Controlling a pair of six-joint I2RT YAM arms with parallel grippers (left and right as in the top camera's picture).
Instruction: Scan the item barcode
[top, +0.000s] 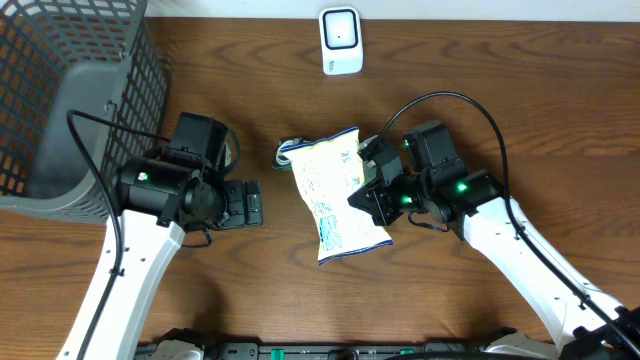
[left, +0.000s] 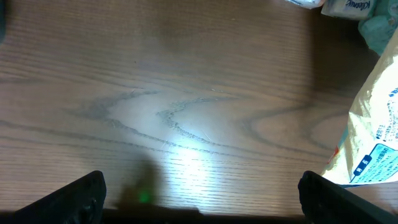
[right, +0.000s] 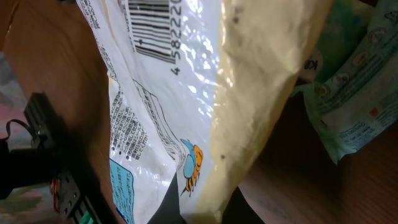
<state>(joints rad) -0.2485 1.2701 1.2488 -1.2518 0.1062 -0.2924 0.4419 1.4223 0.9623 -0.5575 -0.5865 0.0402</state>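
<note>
Overhead view shows a brown wooden table (top: 500, 80) with a snack bag (top: 335, 195) in the middle of it. The bag is white and pale yellow with some blue on it.

The right gripper (top: 372, 188) is at the bag's 3 o'clock side. It is squeezed tight on the edge of the bag, so it has hold of the bag. In the right wrist view the bag fills most of the picture, and the fingers (right: 171, 211) pinch its bottom edge. A barcode (right: 152, 25) shows on the bag near 12 o'clock in that view.

The left gripper (top: 245, 203) is at the bag's 9 o'clock side, near it but not touching. It is spread wide and holds nothing. In the left wrist view only bare wood lies in front of it, and the bag peeks in at 3 o'clock.

A white scanner (top: 340, 40) sits at 12 o'clock on the table, well apart from the bag. A grey basket (top: 60, 100) stands at 10 o'clock. A small green and white pack (top: 290, 152) peeks out from behind the bag at its 11 o'clock corner
</note>
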